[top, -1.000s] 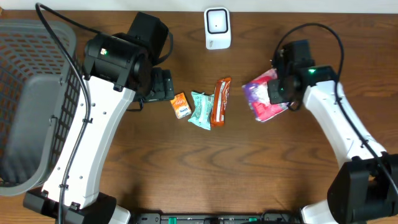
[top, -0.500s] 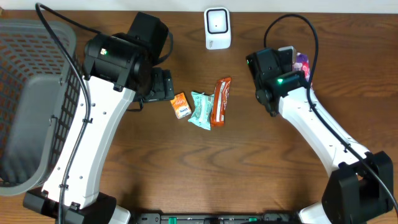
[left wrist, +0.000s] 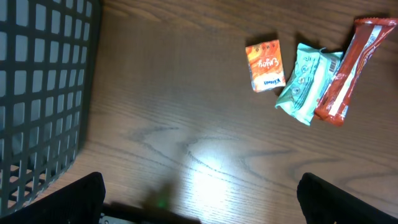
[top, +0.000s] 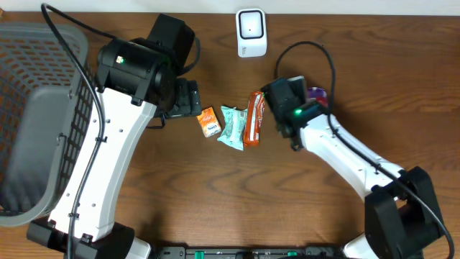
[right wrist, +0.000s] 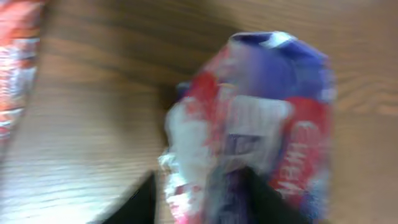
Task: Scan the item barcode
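At R jaws' tips: purple-red packet (right wrist: pixel 255 124)

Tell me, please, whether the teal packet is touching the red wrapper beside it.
Touching. The left wrist view shows the red wrapper overlapping the edge of the teal packet, with no wood between them.

A grey mesh basket (top: pixel 21 65) occupies the tabletop's (top: pixel 215 194) left end. Well right of the basket lie an orange box (top: pixel 209 121), a teal packet (top: pixel 232 127) and a red wrapper (top: pixel 255 119), the last two touching.
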You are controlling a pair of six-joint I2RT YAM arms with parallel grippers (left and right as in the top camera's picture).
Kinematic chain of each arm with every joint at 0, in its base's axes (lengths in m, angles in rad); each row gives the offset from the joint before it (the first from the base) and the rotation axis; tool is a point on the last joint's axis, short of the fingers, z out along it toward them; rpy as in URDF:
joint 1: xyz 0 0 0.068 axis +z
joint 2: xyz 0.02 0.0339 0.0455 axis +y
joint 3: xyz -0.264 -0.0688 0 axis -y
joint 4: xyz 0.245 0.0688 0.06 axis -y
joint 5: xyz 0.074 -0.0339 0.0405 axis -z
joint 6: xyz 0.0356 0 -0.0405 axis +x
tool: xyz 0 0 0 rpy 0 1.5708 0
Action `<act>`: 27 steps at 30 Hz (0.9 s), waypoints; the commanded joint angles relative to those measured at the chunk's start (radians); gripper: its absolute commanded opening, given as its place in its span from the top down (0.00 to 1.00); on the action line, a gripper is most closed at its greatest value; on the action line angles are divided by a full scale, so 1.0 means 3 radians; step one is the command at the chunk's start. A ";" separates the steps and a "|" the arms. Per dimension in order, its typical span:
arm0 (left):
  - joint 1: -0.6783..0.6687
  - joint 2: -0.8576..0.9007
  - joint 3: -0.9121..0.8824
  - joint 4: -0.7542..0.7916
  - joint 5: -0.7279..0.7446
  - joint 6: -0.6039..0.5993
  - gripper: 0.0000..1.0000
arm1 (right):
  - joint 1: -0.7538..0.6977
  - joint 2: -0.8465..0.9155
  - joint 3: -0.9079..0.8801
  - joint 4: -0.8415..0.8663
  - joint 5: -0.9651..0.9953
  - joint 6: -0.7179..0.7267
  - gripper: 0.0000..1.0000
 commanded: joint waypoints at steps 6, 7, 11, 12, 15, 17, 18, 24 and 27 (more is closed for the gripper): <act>0.0009 0.0000 0.0027 -0.0164 -0.0005 -0.0014 0.02 | 0.0172 -0.0009 0.0172 0.0156 -0.1133 0.0051 0.41; 0.0009 0.0000 0.0027 -0.0164 -0.0005 -0.0014 0.02 | 0.0149 -0.0009 0.0244 0.0155 -0.1293 0.0057 0.40; 0.0009 0.0000 0.0027 -0.0164 -0.0005 -0.0014 0.02 | -0.0034 -0.0010 0.0666 -0.0027 -0.1823 0.0057 0.35; 0.0009 0.0000 0.0027 -0.0164 -0.0005 -0.0014 0.02 | -0.0088 -0.0010 0.0754 -0.0099 -0.1883 0.0056 0.33; 0.0009 0.0000 0.0027 -0.0164 -0.0005 -0.0014 0.02 | -0.0282 -0.0010 0.0969 -0.0289 -0.2071 -0.0079 0.25; 0.0009 0.0000 0.0027 -0.0164 -0.0005 -0.0014 0.02 | -0.0443 -0.0010 0.1006 -0.0359 -0.2211 -0.0262 0.15; 0.0009 0.0000 0.0027 -0.0164 -0.0005 -0.0014 0.02 | -0.0525 -0.0010 0.1005 -0.0402 -0.2267 -0.0314 0.13; 0.0009 0.0000 0.0027 -0.0164 -0.0005 -0.0014 0.02 | -0.1061 -0.0006 0.0960 -0.0851 -0.2583 -0.0659 0.09; 0.0009 0.0000 0.0027 -0.0164 -0.0005 -0.0014 0.02 | -0.1264 -0.0006 0.0874 -0.0964 -0.2827 -0.0813 0.08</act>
